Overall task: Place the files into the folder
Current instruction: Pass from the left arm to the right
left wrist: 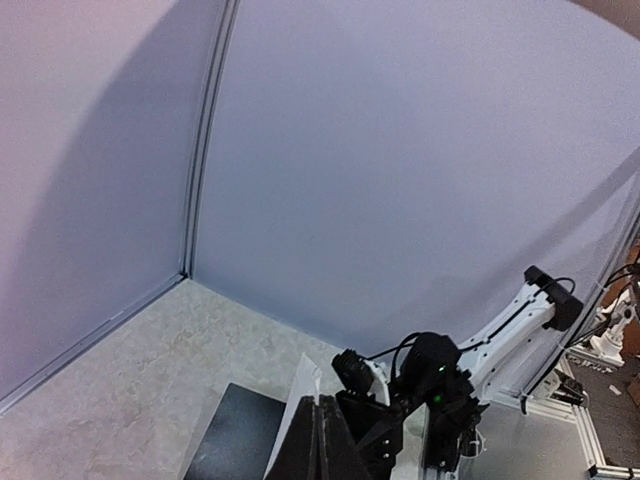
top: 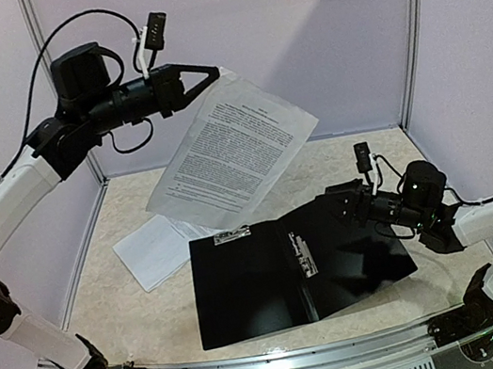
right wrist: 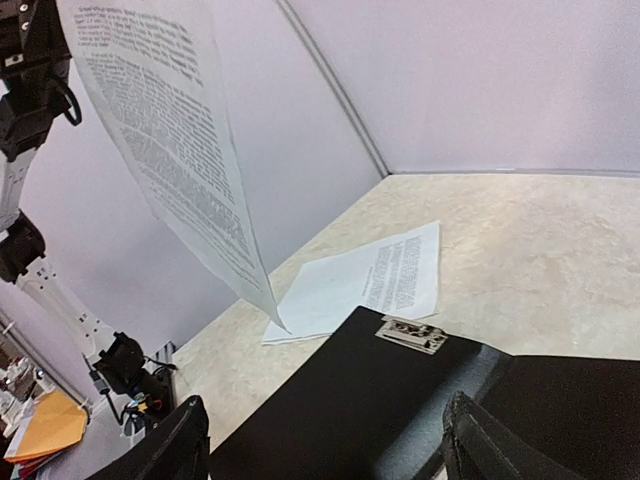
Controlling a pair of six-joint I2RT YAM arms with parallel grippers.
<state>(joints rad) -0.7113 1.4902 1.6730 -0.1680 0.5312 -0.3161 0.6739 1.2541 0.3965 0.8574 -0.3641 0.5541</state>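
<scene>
A table (top: 156,320) with a pale beige, marble-patterned top is seen, closed in by white panels at the left, back and right. Two things are laid directly on it. A black folder (top: 273,280) is spread open near the front centre, with a metal clip (top: 232,235) fixed at its far edge and a second metal clip (top: 305,258) set along its middle fold. Its right half is seen raised slightly off the surface. A thin stack of printed white files (top: 153,249) is laid flat at the folder's far left corner, just beside it, turned at an angle to it.
</scene>
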